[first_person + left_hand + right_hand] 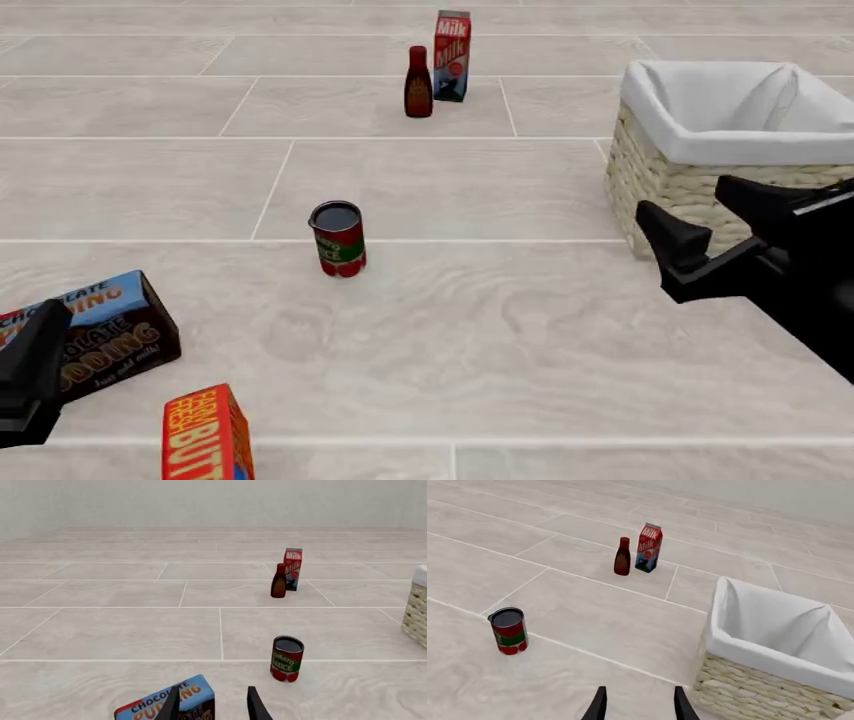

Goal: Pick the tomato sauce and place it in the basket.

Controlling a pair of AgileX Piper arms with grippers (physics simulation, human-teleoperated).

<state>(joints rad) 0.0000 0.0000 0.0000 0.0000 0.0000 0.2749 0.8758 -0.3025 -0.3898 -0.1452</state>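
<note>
The tomato sauce [338,240] is a small red can with a green band and dark top, standing upright on the tiled surface left of centre; it also shows in the wrist views [287,659] [508,630]. The basket [667,185], cream wicker with white lining, stands at the right and looks empty [740,680]. My right gripper [687,200] hovers open just in front of the basket's near-left corner, well right of the can. My left gripper [212,697] is open and low at the near left, over a pudding box, with the can ahead and to its right.
A dark red-brown bottle [418,83] and a milk carton [453,42] stand together at the far middle. A chocolate pudding box [114,330] lies at the near left beside the left gripper. A red butter box [207,435] stands at the near edge.
</note>
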